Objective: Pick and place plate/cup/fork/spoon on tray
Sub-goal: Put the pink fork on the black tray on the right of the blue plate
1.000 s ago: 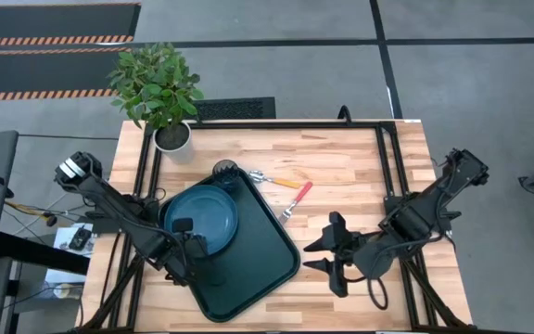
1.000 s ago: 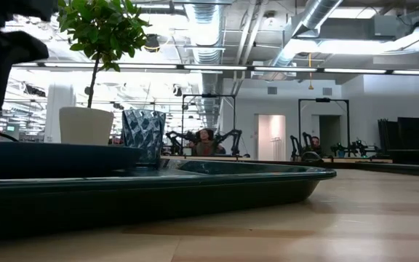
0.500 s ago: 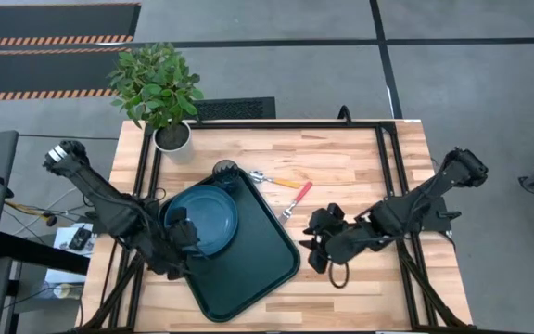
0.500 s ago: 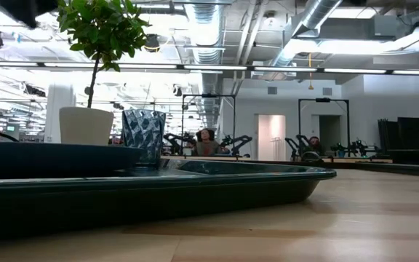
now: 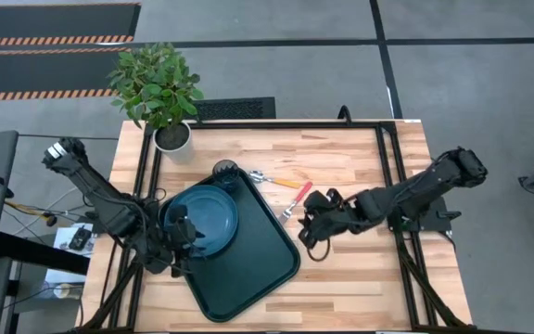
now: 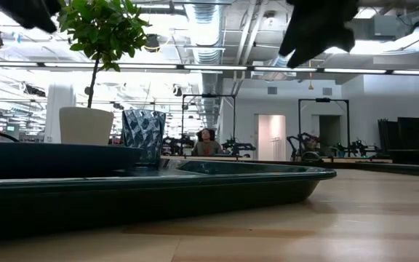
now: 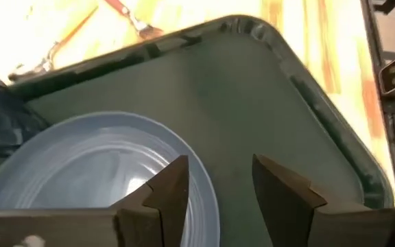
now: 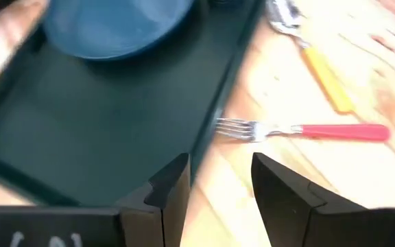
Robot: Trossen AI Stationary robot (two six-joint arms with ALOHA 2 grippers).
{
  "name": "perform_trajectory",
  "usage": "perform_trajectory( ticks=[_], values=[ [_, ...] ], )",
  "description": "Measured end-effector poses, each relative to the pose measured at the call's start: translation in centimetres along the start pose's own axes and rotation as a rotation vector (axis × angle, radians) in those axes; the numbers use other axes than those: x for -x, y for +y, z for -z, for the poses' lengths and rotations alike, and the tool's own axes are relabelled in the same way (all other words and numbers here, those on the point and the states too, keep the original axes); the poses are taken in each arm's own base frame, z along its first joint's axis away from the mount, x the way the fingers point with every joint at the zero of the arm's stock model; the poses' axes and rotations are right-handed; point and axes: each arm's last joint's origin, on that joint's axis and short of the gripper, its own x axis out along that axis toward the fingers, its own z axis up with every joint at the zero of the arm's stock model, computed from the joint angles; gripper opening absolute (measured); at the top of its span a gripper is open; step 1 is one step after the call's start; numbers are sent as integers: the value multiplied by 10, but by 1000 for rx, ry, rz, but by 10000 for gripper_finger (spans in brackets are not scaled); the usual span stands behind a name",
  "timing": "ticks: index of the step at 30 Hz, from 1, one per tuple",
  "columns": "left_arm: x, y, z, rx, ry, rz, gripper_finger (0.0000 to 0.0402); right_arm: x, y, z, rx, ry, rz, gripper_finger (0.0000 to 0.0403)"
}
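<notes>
The dark green tray (image 5: 258,269) lies on the table's left half. The blue-teal plate (image 5: 204,215) rests flat on it, and the smoky-grey cup (image 5: 225,171) stands upright at its far corner. The red-pink-handled fork (image 5: 297,198) and the orange-handled spoon (image 5: 278,180) lie on the wood just right of the tray. My left gripper (image 5: 185,236) is open and empty above the plate's near edge (image 7: 101,171). My right gripper (image 5: 307,229) is open and empty, raised near the tray's right edge, with the fork (image 8: 300,130) just beyond its fingers.
A potted plant in a white pot (image 5: 172,137) stands at the far left corner, close behind the cup. Black frame bars (image 5: 389,176) run along both sides of the table. Bare wood lies to the right of the fork and spoon (image 8: 324,68).
My left gripper has risen above the plate, which stays flat on the tray. My right gripper has moved toward the table's left and far edges, toward the fork, and has turned as it went.
</notes>
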Motion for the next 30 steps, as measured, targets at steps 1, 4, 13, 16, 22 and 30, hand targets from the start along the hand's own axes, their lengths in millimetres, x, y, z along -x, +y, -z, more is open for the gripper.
perform_trajectory(
  ticks=[1,4,13,16,22,30],
  values=[
    [-3,0,2,6,-3,3,149,-4,-4,-3,1,0,15,181],
    [-7,-2,4,16,-29,28,148,-13,-18,-16,25,17,39,186],
    [-8,-9,-2,-47,-93,103,148,-70,-62,-57,214,76,76,188],
    [-8,-10,-2,-52,-86,114,148,-94,-79,-67,251,131,43,188],
    [-8,-10,-1,-57,-66,133,151,-127,-103,-71,295,288,-57,191],
    [-8,-10,0,-52,-57,138,151,-126,-89,-48,575,434,-131,180]
  ],
)
